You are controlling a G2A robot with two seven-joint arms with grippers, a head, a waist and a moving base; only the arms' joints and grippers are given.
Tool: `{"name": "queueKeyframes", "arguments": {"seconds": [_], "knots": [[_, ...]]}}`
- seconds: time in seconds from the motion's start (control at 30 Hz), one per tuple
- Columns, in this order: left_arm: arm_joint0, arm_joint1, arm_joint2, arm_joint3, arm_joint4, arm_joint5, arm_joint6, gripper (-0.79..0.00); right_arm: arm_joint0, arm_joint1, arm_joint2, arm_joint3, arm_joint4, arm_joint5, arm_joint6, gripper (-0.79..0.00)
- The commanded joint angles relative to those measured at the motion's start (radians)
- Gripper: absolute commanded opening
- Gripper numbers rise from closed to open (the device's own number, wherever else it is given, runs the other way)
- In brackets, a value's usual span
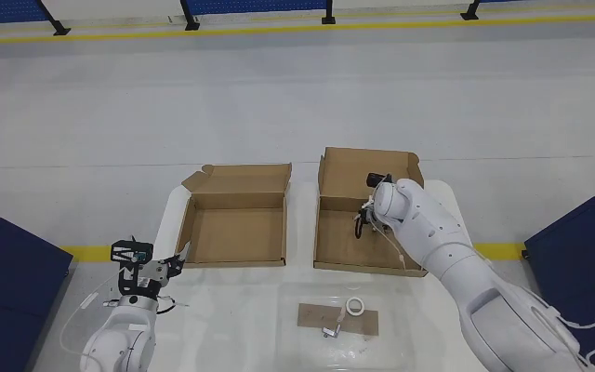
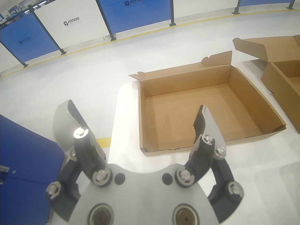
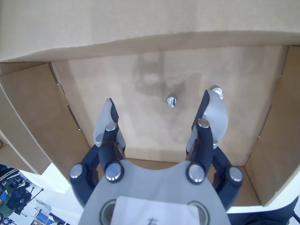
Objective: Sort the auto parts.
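Two open cardboard boxes stand side by side on the white table: a left box [image 1: 234,234] and a right box [image 1: 346,244]. My right gripper [image 3: 158,101] hangs open over the right box's floor, nothing between its fingers. Two small silver bolts lie on that floor: one bolt [image 3: 171,101] between the fingertips' line, another bolt [image 3: 216,90] just past one fingertip. My left gripper [image 2: 136,110] stands open and empty near the table's left edge, short of the left box [image 2: 201,108], which holds nothing. A white ring [image 1: 354,306] and a small metal part [image 1: 330,330] rest on a clear tray.
The clear tray [image 1: 297,344] with a brown cardboard strip [image 1: 316,316] sits at the table's front middle. Both boxes have raised lid flaps at the back. A blue partition [image 1: 28,270] stands close to the left arm, and another one [image 1: 562,251] at the right.
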Motion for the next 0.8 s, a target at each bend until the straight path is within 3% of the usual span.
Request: {"name": "queueKeyframes", "arguments": {"seconds": [0.0,0.13,0.53,0.63,0.77], "knots": [[0.0,0.0,0.0,0.0,0.0,0.0,0.0,0.0,-0.015,0.014,0.02,-0.047,-0.009,-0.004,0.012,0.0],[0.0,0.0,0.0,0.0,0.0,0.0,0.0,0.0,-0.06,0.05,0.069,-0.174,-0.045,-0.015,0.061,0.0],[0.0,0.0,0.0,0.0,0.0,0.0,0.0,0.0,-0.063,0.051,0.07,-0.176,-0.043,-0.021,0.056,0.0],[0.0,0.0,0.0,0.0,0.0,0.0,0.0,0.0,-0.082,0.057,0.069,-0.224,-0.077,-0.056,0.044,0.0],[0.0,0.0,0.0,0.0,0.0,0.0,0.0,0.0,-0.112,0.085,0.096,-0.358,-0.119,-0.164,0.13,0.0]]}}
